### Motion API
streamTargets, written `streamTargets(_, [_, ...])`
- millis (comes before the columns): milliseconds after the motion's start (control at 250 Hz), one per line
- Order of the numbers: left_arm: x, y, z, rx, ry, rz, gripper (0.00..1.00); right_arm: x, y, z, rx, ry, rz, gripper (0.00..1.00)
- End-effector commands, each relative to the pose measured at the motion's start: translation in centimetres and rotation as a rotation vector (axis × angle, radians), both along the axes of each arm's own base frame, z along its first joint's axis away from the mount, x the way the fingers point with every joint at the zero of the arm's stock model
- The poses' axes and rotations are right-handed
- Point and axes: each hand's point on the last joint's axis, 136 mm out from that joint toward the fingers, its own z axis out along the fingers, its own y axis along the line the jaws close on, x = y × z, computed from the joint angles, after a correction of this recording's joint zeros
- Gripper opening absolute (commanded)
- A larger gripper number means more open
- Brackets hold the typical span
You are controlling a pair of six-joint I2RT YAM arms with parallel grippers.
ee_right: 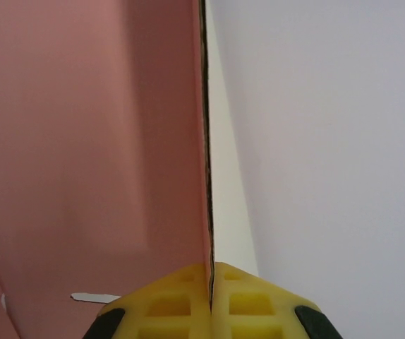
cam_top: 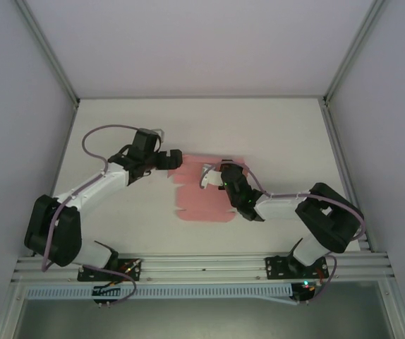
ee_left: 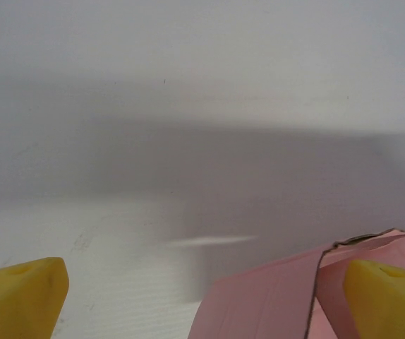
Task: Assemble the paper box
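The paper box is not yet a box. It is a pink die-cut sheet lying mostly flat on the white bench, between the two arms. Judging by its thin edge, it is light card that stays stiff along a panel but gives at every crease. It will probably slide on the smooth bench if you push it and crumple if you squeeze mid-panel. Take it by an edge close to a crease, and pin a neighbouring panel down before you fold.

At the box's far edge, your right fingers are fully closed on a flap. The right wrist view shows the card's thin dark edge running straight into the seam between the yellow tips. That flap seems to stand up off the bench, though how steeply is hard to say.

At the box's far left corner, your left fingers are spread as wide as they go and hold nothing. In the left wrist view, one tip hangs over a raised pink corner, and the other is off the box over bare bench.
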Motion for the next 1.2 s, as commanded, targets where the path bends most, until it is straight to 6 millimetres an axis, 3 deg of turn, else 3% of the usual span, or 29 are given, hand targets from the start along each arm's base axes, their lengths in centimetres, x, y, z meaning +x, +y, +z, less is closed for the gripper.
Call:
streamTargets(0, [0.3,-1.0,0.2,-0.011,-0.016,-0.042,1.0,0.0,-0.1,0.5,0.03,-0.027,-0.009,0.04])
streamTargets(475, [-0.1,-4.8,-1.7,0.018,-0.005,-0.147,1.0,-0.5,-0.1,1.3,0.088,-0.008,0.002,0.04])
streamTargets(763, [0.9,-7.8,0.2,-0.075,-0.1,-0.15,1.0,-1.3,0.3,2.3,0.167,0.01,0.041,0.04])
streamTargets(990, [-0.3,-7.2,1.1,-0.102,-0.127,-0.163,1.0,-1.7,-0.2,3.9,0.254,0.01,0.049,0.04])
streamTargets(1194, [-1.3,-4.0,3.4,-0.139,-0.18,-0.125,1.0,-1.0,-1.7,4.0,0.262,0.016,0.006,0.04])
